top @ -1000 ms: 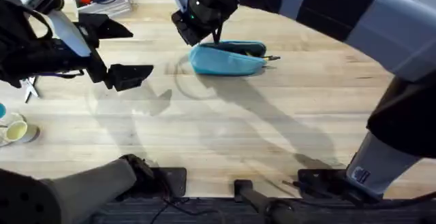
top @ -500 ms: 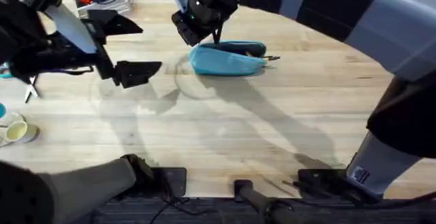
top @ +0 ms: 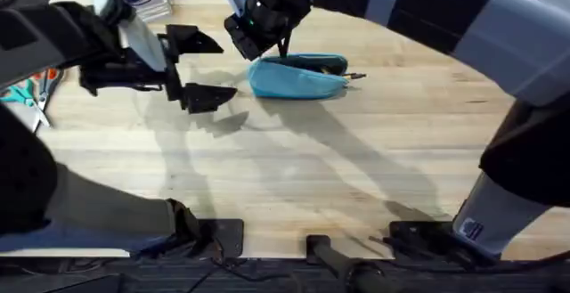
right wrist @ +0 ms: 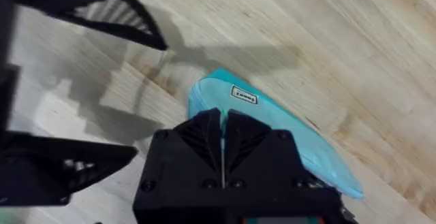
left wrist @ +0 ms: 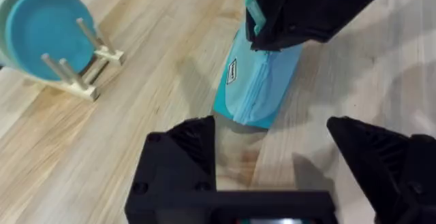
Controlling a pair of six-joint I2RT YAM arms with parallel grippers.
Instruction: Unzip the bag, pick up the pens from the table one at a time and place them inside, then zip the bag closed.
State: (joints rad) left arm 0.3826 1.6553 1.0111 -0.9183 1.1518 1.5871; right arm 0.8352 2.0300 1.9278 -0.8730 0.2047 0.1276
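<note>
While the right gripper [top: 283,51] pinches shut at the bag's [top: 298,77] top (far-centre bench [top: 356,168]), the left gripper [top: 200,69] hovers beside it, jaws wide.

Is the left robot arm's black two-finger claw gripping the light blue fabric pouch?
No: the left gripper hangs open short of the light blue fabric pouch, bare wooden table between its fingers.

counter [top: 356,168]: pale wood, planked grain, matt; bag [top: 289,81]: soft teal cloth, matt, small sewn label; fingers [left wrist: 184,149]: black hard plastic, matt; rack [left wrist: 75,81]: bare light wood
</note>
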